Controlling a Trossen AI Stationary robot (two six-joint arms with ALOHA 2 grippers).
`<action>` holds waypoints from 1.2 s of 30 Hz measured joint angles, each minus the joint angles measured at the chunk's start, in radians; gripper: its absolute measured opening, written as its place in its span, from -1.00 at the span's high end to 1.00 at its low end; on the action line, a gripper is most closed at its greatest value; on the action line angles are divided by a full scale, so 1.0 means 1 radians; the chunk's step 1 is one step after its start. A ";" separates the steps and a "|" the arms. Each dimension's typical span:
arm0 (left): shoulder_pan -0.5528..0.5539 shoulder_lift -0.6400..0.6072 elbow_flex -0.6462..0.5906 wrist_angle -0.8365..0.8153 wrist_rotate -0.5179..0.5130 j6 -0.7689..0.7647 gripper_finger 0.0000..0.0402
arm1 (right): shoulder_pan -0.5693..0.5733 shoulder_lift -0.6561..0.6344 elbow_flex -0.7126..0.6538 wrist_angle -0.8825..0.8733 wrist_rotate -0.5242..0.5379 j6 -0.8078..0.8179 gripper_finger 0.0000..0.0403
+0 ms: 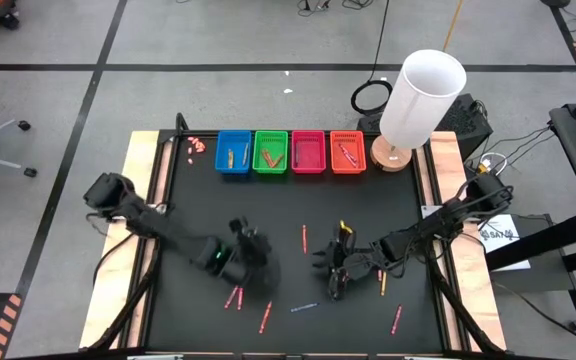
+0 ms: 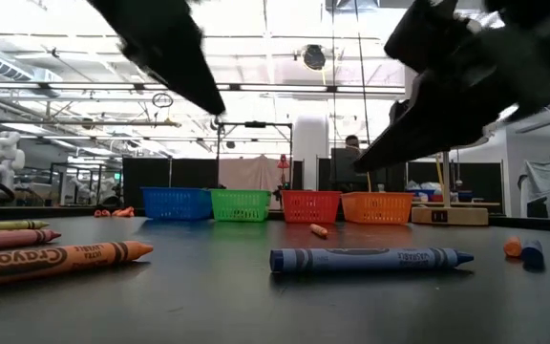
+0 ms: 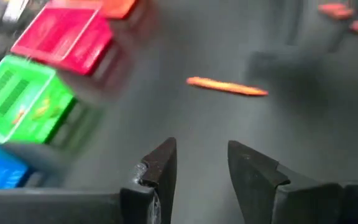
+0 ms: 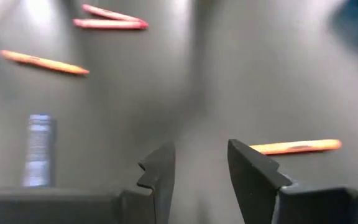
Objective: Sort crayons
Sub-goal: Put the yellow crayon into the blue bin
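Overhead, baskets: four, in a row along the tabletop [image 1: 388, 200] edge.
Low view only: blue crayon [image 2: 370, 259] label.
Left gripper [image 3: 201, 163]: released, empty.
Right gripper [image 4: 201, 163]: released, empty.

Two dark jointed arms, left claw [image 3: 201, 165] black, angular fingers [image 3: 160, 165]

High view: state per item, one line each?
left gripper: open, empty, above the mat
right gripper: open, empty, above the mat
blue crayon: loose, lying flat
blue basket: upright, crayons inside
orange basket: upright, crayon inside
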 joint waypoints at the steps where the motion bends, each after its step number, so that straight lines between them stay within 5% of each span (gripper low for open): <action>1: -0.029 0.000 0.000 0.002 -0.017 -0.002 0.30 | 0.004 -0.001 0.003 0.003 -0.018 0.021 0.34; 9: -0.206 0.000 0.000 0.012 -0.141 -0.079 0.30 | 0.066 -0.003 0.115 -0.127 -0.170 0.115 0.34; 19: -0.331 0.022 0.000 0.054 -0.181 -0.210 0.30 | 0.210 -0.003 0.404 -0.653 -0.114 0.204 0.45; 36: -0.396 0.103 0.000 0.256 -0.160 -0.236 0.30 | 0.347 0.028 0.410 -0.896 -0.054 0.361 0.49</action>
